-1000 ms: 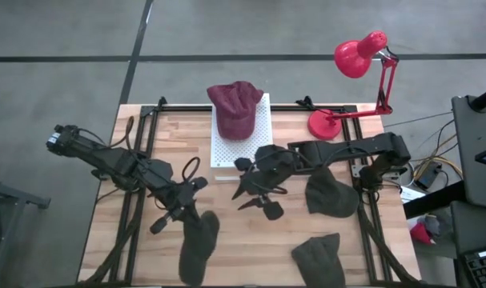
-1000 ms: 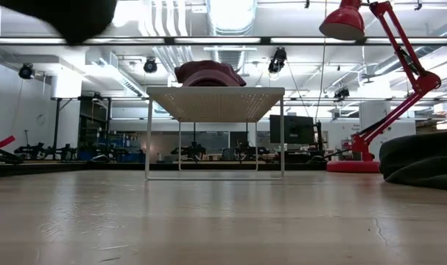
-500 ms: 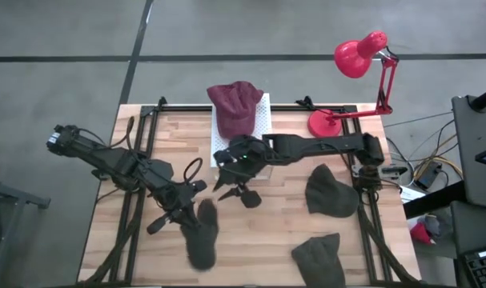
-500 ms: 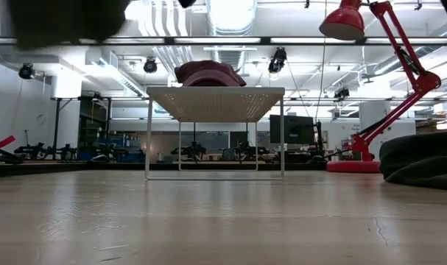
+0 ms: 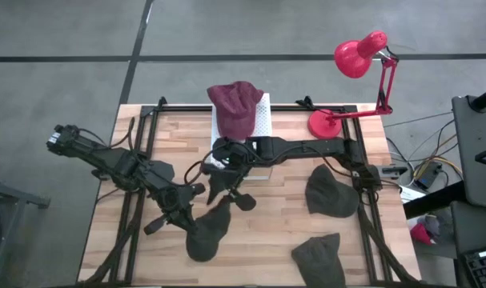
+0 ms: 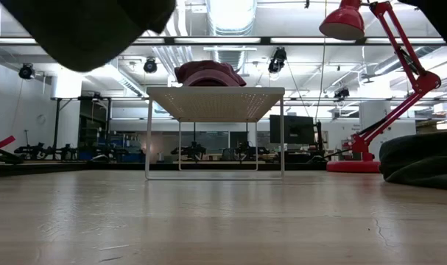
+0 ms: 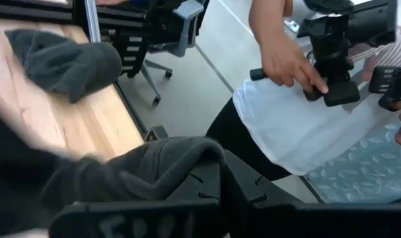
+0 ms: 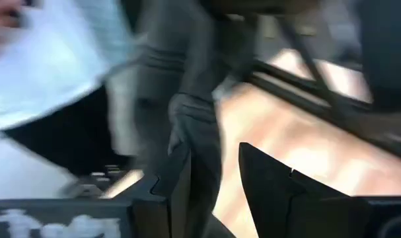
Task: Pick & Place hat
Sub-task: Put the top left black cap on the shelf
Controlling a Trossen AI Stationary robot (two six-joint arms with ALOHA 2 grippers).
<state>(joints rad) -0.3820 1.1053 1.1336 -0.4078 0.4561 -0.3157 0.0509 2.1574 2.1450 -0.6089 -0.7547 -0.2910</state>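
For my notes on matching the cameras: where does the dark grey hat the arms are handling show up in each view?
High view: the grey hat hangs low centre-left, held by the left gripper.
Low view: dark mass at top left.
Left wrist view: draped over that gripper's fingers.
Right wrist view: folded cloth at the right gripper.
Shared landmark: the white rack holding the maroon cap.

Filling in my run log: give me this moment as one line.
left gripper: shut on dark grey hat, held above table | right gripper: open beside it | maroon hat: on white rack
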